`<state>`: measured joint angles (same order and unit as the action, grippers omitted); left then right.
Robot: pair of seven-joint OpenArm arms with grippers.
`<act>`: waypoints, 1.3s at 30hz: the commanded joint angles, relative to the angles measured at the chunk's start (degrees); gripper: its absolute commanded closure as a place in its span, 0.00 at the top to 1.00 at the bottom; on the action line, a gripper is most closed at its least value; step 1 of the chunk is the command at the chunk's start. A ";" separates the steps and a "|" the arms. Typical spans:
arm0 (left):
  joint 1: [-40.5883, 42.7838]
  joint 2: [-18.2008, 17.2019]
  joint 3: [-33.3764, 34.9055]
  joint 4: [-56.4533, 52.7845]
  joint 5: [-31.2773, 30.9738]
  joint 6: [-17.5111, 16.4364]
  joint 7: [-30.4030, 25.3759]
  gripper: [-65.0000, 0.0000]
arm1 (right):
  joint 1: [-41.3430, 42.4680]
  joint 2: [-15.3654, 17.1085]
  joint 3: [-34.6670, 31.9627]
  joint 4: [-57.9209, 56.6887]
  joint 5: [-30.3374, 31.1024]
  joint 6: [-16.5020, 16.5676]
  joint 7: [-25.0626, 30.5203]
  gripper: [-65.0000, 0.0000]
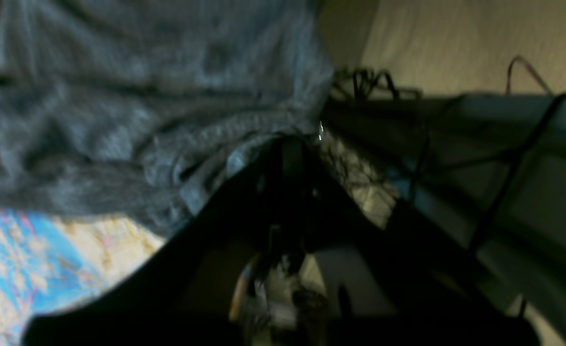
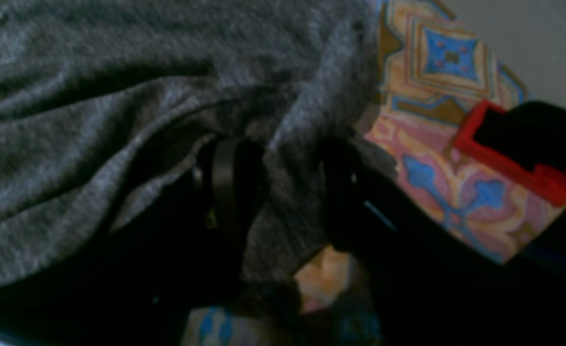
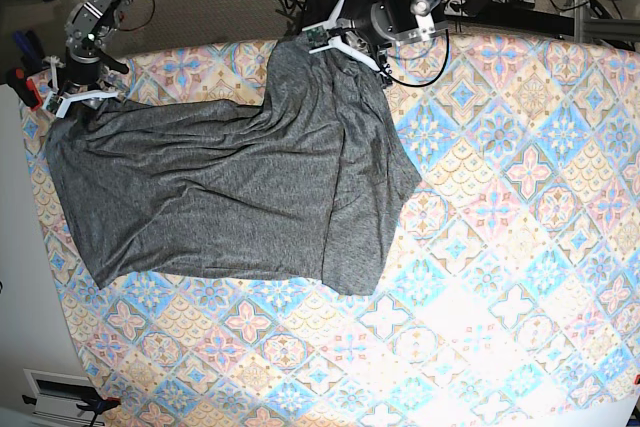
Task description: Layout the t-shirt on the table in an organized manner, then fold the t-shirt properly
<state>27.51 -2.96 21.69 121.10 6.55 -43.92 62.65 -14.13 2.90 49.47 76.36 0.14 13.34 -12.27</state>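
Layout step: we see the left gripper [image 3: 322, 39] clamped on the t-shirt [image 3: 230, 197], the right gripper [image 3: 75, 99] part open above its corner; next, spreading it across the table [image 3: 500, 247].

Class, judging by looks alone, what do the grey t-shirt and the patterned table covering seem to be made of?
The dark heather-grey t-shirt: soft matte knit, probably cotton blend; flecked surface, limp wrinkles. The pink, blue and cream tile-patterned table cover: looks like flat printed cloth, low sheen; exact fabric unclear.

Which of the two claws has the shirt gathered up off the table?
The left gripper, at the table's far edge: its jaws pinch a bunched ridge of the t-shirt. The right gripper is part open above the flat corner.
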 commanded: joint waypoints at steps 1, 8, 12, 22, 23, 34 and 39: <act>-2.85 5.99 1.21 0.70 -6.15 3.92 -15.58 0.00 | 0.20 0.58 -0.90 0.43 -0.54 0.50 0.01 0.37; -8.65 8.02 -4.86 0.70 -6.15 3.92 -13.64 0.00 | 0.20 0.58 -2.31 0.43 -0.54 0.50 0.01 0.37; -9.53 5.73 -13.47 0.70 -6.77 3.92 -9.77 0.00 | 0.20 0.58 -2.31 0.43 -0.54 0.50 -0.08 0.37; -4.87 -11.24 -34.13 0.62 -24.79 3.92 -9.51 0.00 | 0.20 0.49 -2.57 0.26 -0.54 0.50 -0.25 0.38; -3.73 -12.91 -36.24 0.62 -27.95 3.92 -9.51 0.00 | 0.11 0.49 -3.45 0.52 -0.54 0.50 -0.25 0.38; -0.56 -19.94 -47.06 0.26 -37.18 3.92 -9.60 0.00 | -0.42 -1.18 -9.78 2.46 -0.54 0.50 -0.34 0.38; -4.52 -20.03 -48.64 0.62 -38.68 3.92 -9.07 0.00 | -0.16 -2.50 -9.34 3.07 -4.85 0.50 0.01 0.38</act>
<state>22.79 -22.24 -26.41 120.42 -31.55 -40.12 54.48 -14.39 0.23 40.12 79.05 -3.88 14.13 -10.59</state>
